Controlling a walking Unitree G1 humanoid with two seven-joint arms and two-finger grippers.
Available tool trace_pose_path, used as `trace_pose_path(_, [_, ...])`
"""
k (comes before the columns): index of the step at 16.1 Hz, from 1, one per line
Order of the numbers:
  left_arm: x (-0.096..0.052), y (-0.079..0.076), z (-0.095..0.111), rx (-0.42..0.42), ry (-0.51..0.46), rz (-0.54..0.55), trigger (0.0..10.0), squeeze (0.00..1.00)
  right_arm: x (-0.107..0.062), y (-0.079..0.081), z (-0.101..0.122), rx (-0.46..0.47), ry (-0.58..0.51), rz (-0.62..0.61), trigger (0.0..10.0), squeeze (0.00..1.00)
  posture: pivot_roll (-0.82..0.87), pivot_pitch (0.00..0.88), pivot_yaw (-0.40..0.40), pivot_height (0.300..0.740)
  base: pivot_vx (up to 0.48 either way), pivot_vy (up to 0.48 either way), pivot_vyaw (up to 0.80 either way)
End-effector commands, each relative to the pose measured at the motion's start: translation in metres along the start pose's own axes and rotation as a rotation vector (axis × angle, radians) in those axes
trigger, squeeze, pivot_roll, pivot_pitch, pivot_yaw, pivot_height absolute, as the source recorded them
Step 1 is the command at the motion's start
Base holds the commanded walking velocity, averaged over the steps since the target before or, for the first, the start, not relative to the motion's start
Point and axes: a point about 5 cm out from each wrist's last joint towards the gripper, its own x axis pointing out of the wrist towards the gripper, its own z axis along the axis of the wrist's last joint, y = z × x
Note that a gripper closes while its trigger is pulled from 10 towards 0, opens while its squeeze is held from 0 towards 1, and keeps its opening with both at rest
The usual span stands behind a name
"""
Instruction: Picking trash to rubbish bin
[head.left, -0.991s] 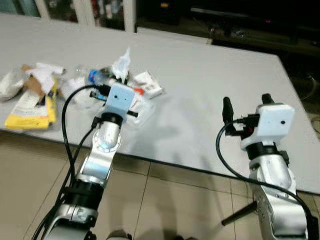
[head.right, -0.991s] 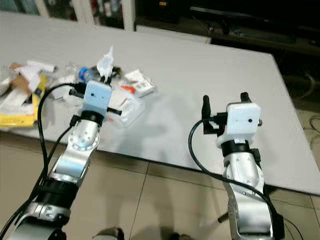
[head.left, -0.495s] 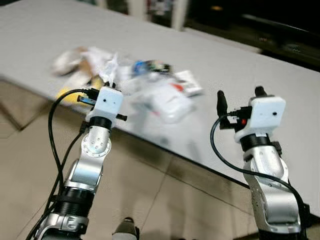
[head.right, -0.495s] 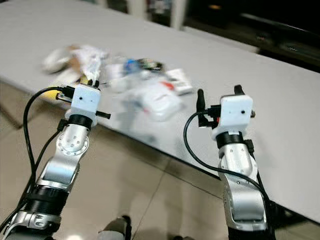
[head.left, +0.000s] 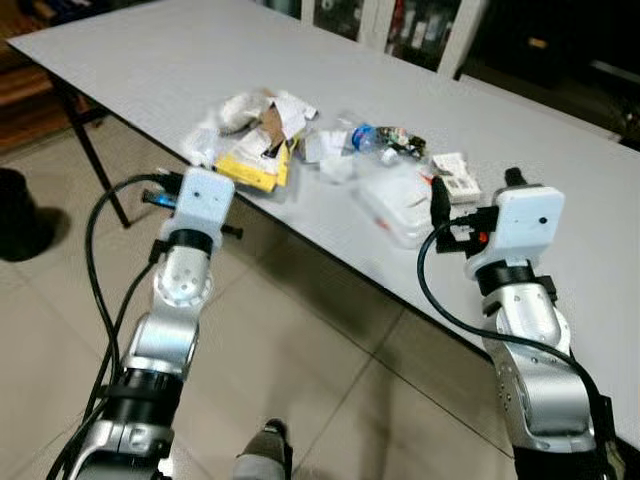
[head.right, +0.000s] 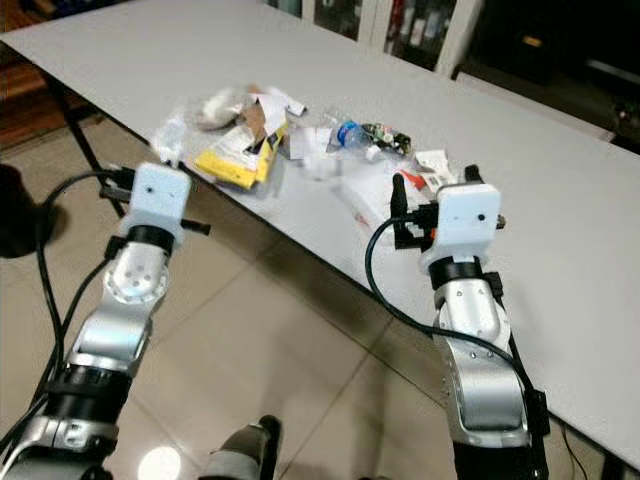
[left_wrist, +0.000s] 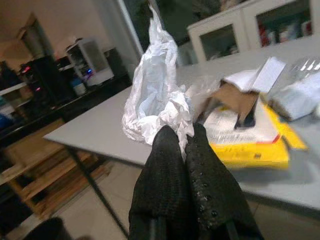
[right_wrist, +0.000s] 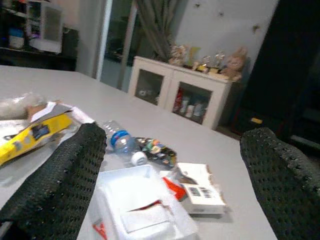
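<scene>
Desk edge: grey desk (head.left: 150, 60) runs on a slant, its near edge crossing between the two arms, with tiled floor (head.left: 300, 340) open below and in front of it.
Open room: bare desk top stretches behind the litter; a dark desk leg (head.left: 95, 165) stands off to the robot's left.
Left pincer (left_wrist: 182, 137): fingers pressed together, pinching a crumpled white plastic wrapper (left_wrist: 155, 95) that sticks up past the tips, held out over the floor just short of the desk edge.
Right pincer (right_wrist: 175, 165): spread wide, holding nothing, raised at the desk edge and facing the litter.
Trash pile: bunched near the desk edge — yellow packet (head.left: 255, 170) under torn brown card (head.left: 270, 125), clear bottle with blue label (head.left: 362, 137), clear plastic tray (head.left: 395, 195), small white barcoded box (head.left: 455, 172).
Wrapper look: thin, creased, white and partly see-through.
</scene>
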Motion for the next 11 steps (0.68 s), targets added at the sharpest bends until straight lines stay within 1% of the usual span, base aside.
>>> trace_pose_path(1, [0.004,-0.003,0.003,-0.01,0.006,-0.011,0.0,0.0,0.001,-0.007,0.001,0.0,-0.01,-0.019,10.0,0.0,0.27,0.141,-0.085,0.74,0.0,0.0,0.0])
trace_pose_path(2, [0.004,-0.003,0.003,-0.012,0.01,-0.011,0.2,0.0,0.003,-0.011,0.002,-0.01,-0.012,-0.023,10.0,0.0,0.27,0.146,-0.086,0.74,0.0,0.0,0.0])
trace_pose_path(3, [0.005,-0.003,0.002,-0.02,0.025,-0.009,0.6,0.0,0.005,-0.015,0.0,-0.029,-0.003,-0.025,10.0,0.0,0.28,0.147,-0.086,0.74,0.0,0.0,0.0])
trace_pose_path(5, [0.007,-0.003,0.001,-0.035,0.04,-0.007,0.9,0.0,0.009,-0.022,-0.002,-0.058,0.013,-0.026,10.0,0.0,0.28,0.155,-0.088,0.74,0.0,0.0,0.0])
trace_pose_path(6, [0.009,-0.004,0.001,-0.057,0.055,-0.013,0.3,0.0,0.011,-0.026,-0.003,-0.069,0.014,-0.03,10.0,0.0,0.29,0.158,-0.089,0.74,0.0,0.0,0.0])
trace_pose_path(7, [0.009,-0.004,0.001,-0.065,0.059,-0.014,0.0,0.0,0.012,-0.027,-0.002,-0.07,0.013,-0.032,10.0,0.0,0.29,0.16,-0.09,0.74,0.0,0.0,0.0])
trace_pose_path(10, [0.013,-0.002,-0.001,-0.092,0.091,0.003,0.0,0.0,0.016,-0.031,-0.002,-0.079,0.01,-0.034,10.0,0.0,0.29,0.165,-0.092,0.74,0.0,0.0,0.0])
trace_pose_path(11, [0.013,-0.003,-0.002,-0.092,0.093,-0.004,0.0,0.0,0.018,-0.031,-0.006,-0.095,0.031,-0.021,10.0,0.0,0.29,0.166,-0.091,0.74,0.0,0.0,0.0])
